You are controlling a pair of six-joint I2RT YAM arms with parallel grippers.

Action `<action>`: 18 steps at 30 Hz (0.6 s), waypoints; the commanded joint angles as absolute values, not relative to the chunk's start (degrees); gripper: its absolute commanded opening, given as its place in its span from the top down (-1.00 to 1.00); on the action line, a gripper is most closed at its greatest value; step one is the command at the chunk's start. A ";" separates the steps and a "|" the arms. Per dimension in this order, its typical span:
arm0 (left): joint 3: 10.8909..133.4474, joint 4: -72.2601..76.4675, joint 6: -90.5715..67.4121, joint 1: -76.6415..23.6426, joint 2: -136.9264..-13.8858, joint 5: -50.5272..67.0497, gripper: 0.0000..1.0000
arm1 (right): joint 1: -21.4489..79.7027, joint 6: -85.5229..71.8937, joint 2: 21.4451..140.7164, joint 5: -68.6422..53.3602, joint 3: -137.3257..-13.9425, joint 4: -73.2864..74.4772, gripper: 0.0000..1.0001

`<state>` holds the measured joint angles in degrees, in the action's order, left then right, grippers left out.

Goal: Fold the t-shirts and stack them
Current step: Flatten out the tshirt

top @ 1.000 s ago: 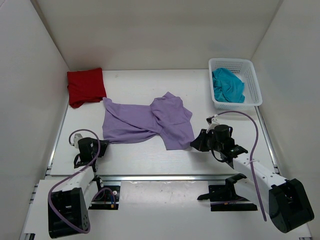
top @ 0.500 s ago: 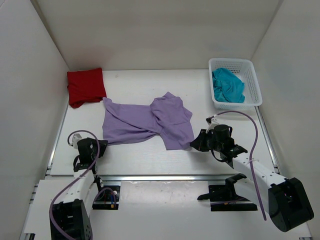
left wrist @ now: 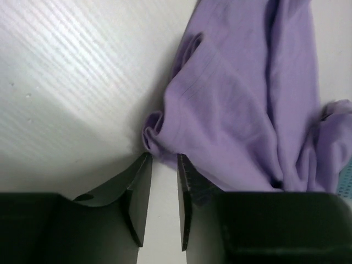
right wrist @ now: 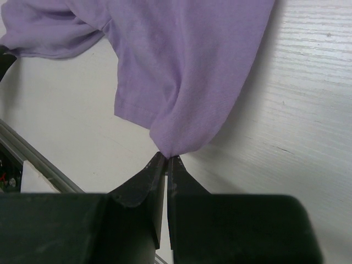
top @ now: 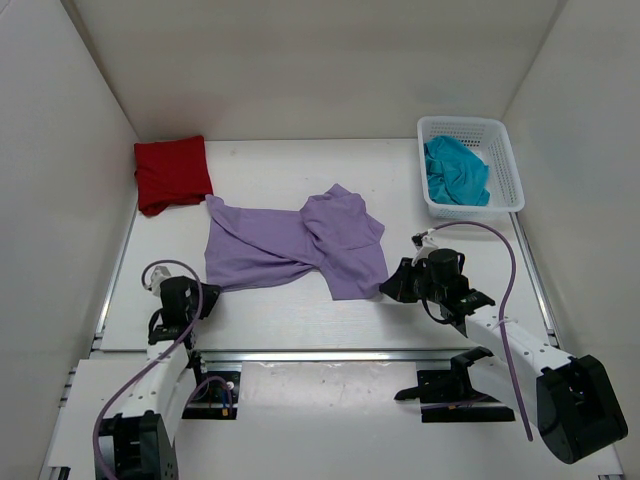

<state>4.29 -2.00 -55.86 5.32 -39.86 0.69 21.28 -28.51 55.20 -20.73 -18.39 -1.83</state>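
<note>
1. Left arm: I see it folded low over the near-left of the white bench (top: 280, 322). The left pincer (left wrist: 163, 159) points at the bunched near-left corner of the lavender purple cloth short-sleeved shirt (top: 290, 245). Its fingers stand apart, with nothing between them and the cloth just ahead of the tips.
2. Right arm: reaches from the near right, forearm slanting left. The right pincer (right wrist: 166, 158) is closed on that shirt's near-right hem corner.
3. Lavender shirt: spread and rumpled mid-bench.
4. Deep red folded cloth shirt (top: 172, 172): far-left corner.
5. Teal blue-green cloth shirt (top: 458, 172): crumpled inside the white plastic mesh basket (top: 465, 122), far right.
6. Hard to make out: from above, both pincers' tips hide under their wrists.
</note>
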 commanded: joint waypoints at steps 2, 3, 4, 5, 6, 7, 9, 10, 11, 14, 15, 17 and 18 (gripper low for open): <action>6.68 -10.98 -52.38 2.82 -38.33 -3.07 0.44 | 21.09 -28.21 55.72 -21.54 -18.46 -4.92 1.00; 6.07 -11.77 -52.38 2.20 -37.97 -3.16 0.53 | 21.27 -28.21 55.72 -21.79 -18.20 -4.75 0.99; 5.72 -11.52 -52.90 2.02 -37.79 -3.16 0.43 | 21.01 -28.30 55.64 -21.54 -18.54 -5.09 1.00; 4.84 -11.51 -53.52 2.46 -37.62 -2.99 0.37 | 21.01 -28.65 55.72 -22.14 -18.54 -5.36 1.00; 4.31 -10.38 -53.35 3.24 -38.31 -2.55 0.25 | 20.74 -28.39 55.81 -21.97 -18.54 -5.45 1.00; 3.52 -9.24 -53.87 3.60 -38.32 -2.55 0.16 | 21.09 -28.65 55.90 -22.23 -18.46 -5.19 1.00; 3.08 -7.66 -55.02 4.65 -39.11 -1.41 0.11 | 21.27 -28.56 55.38 -21.97 -18.72 -5.10 0.99; 3.34 -6.60 -55.54 5.18 -39.20 -1.58 0.09 | 21.10 -28.39 55.20 -22.15 -18.46 -5.10 1.00; 3.34 -6.16 -56.33 5.62 -40.42 -1.32 0.08 | 20.92 -28.48 55.20 -22.15 -18.28 -5.36 1.00; 3.08 -3.00 -57.04 8.34 -42.54 -0.18 0.26 | 20.66 -28.48 53.97 -22.33 -18.63 -4.84 1.00; 2.90 -2.99 -56.87 8.87 -43.67 0.96 0.34 | 20.57 -28.56 53.53 -22.24 -18.46 -4.83 0.99; 3.25 -2.72 -56.60 9.41 -44.30 1.50 0.44 | 20.31 -28.57 53.09 -22.24 -18.19 -4.75 1.00; 3.16 -2.72 -56.34 9.84 -44.30 1.41 0.53 | 20.30 -28.74 52.74 -22.41 -18.02 -5.01 0.99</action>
<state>4.23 -1.58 -56.88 8.69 -43.46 0.91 20.95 -28.56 54.30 -21.89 -18.39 -2.48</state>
